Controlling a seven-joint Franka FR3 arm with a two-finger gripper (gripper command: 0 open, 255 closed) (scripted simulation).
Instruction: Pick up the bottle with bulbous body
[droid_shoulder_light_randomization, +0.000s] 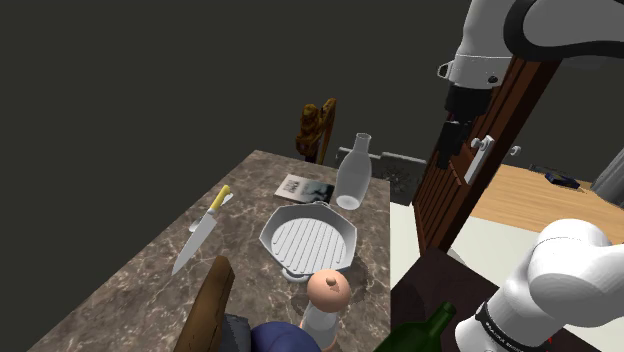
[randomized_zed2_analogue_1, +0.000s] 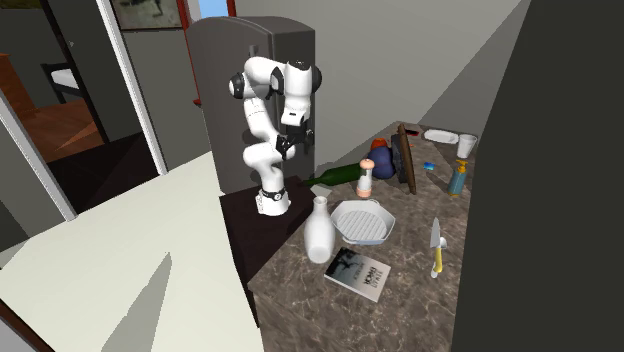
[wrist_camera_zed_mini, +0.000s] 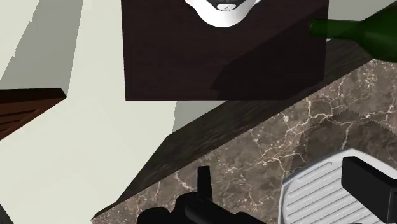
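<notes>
Dark brown marble countertop (droid_shoulder_light_randomization: 140, 285) in a house render, with a dark grey fridge (randomized_zed2_analogue_1: 250, 60) behind the arm's stand (wrist_camera_zed_mini: 222, 57).

Landmark is the white ribbed grill pan (droid_shoulder_light_randomization: 308, 238), mid-counter.

- **Target:** the pale grey bottle (droid_shoulder_light_randomization: 352, 172) with a bulbous body and narrow neck. It stands upright on the marble just beside the pan, on the pan's side away from the pepper mill (droid_shoulder_light_randomization: 326, 300).
- **Book** (droid_shoulder_light_randomization: 305, 188): lies flat next to the pan, right by the bottle's base.
- **Knife** (droid_shoulder_light_randomization: 200, 230): yellow handle, flat on the marble. It's off the pan toward the shoulder view's left, with a clear gap between them.
- **Pepper mill:** peach-coloured knob, upright near the pan's stand-side rim.
- **Green wine bottle** (wrist_camera_zed_mini: 362, 32): on its side, past the mill from the pan, at the counter edge next to the stand.
- **Brown wooden board** (randomized_zed2_analogue_1: 405, 158) and **blue object** (randomized_zed2_analogue_1: 383, 160): the board stands on edge. The blue object is too hidden to identify. Both sit farther from the pan than the mill.

Gripper (wrist_camera_zed_mini: 286, 184) hangs high above the pan's level, roughly over the counter edge by the pan, pointing down and well apart from the bottle. In the wrist view the black fingers (wrist_camera_zed_mini: 368, 184) stand apart, so the jaws are spread. The pan's rim and bare marble show below, between them.
</notes>
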